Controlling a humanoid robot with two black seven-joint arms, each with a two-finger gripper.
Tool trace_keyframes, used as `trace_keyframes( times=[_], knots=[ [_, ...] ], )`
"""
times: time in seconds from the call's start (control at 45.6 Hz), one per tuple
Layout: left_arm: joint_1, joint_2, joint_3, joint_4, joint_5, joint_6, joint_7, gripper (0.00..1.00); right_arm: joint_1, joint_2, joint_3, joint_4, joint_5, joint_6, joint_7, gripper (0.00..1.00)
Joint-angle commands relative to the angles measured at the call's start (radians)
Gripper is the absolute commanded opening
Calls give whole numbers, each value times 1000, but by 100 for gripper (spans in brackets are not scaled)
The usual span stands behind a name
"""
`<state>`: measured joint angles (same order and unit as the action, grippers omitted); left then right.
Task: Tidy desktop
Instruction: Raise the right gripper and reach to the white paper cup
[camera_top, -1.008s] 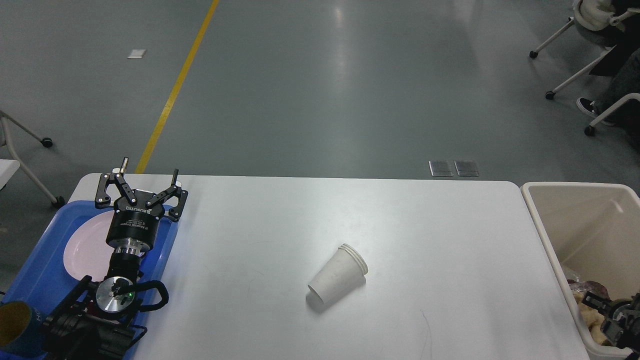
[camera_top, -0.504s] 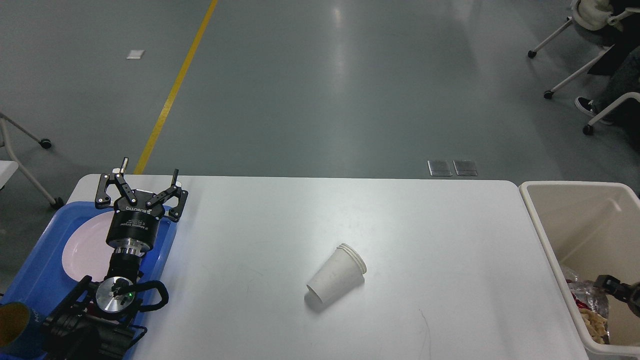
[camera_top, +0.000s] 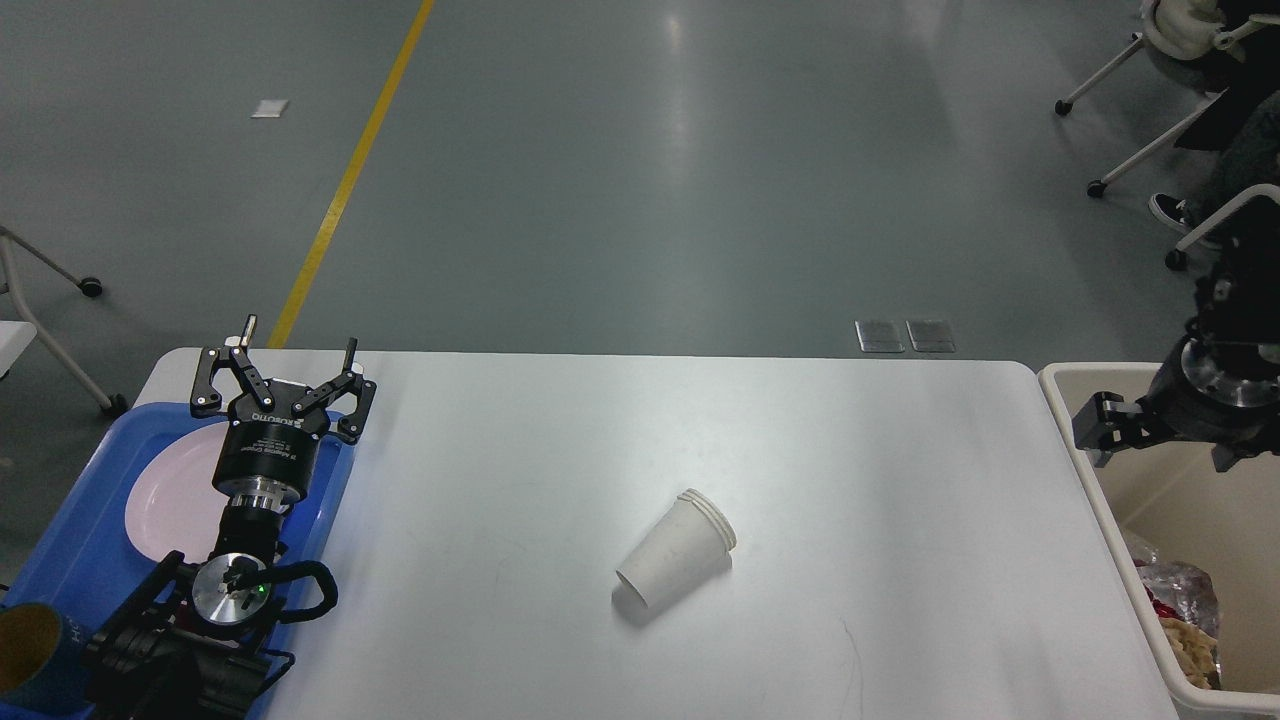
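The white desktop (camera_top: 820, 470) fills the middle of the head view. A stack of white paper cups (camera_top: 675, 552) lies on its side near the middle, rim towards the back right. My left gripper (camera_top: 299, 335) is open and empty, held above the far end of the blue tray (camera_top: 75, 560) at the left. My right gripper (camera_top: 1165, 440) hangs above the far-left corner of the beige bin (camera_top: 1100, 500), right of the desktop's edge. Its fingers (camera_top: 1095, 428) stand spread with nothing between them. Both grippers are far from the cups.
A pink plate (camera_top: 165, 500) lies in the blue tray, partly under my left arm. A brown and blue cylinder (camera_top: 30, 655) stands at the tray's near left corner. Crumpled wrappers (camera_top: 1185, 600) lie in the bin. Chairs on wheels (camera_top: 1150, 90) stand beyond the table.
My right gripper has risen from low inside the bin to above its far-left corner, leaving the wrappers behind. The left arm and the cups have not moved.
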<state>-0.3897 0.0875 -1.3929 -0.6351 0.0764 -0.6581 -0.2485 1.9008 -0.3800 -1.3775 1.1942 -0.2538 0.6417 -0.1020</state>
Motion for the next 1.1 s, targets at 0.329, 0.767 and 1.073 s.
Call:
trace_keyframes(
  times=[0.329,0.767,1.073],
  knots=[
    [0,0,0,0,0,0,0,96,474,217,93,378,174,66,1,100],
    [0,0,0,0,0,0,0,96,265,234,307,355,172,-128,2,100],
    [0,0,0,0,0,-2,0,96,-126,299,549,328,188,-571,8,92]
  ],
)
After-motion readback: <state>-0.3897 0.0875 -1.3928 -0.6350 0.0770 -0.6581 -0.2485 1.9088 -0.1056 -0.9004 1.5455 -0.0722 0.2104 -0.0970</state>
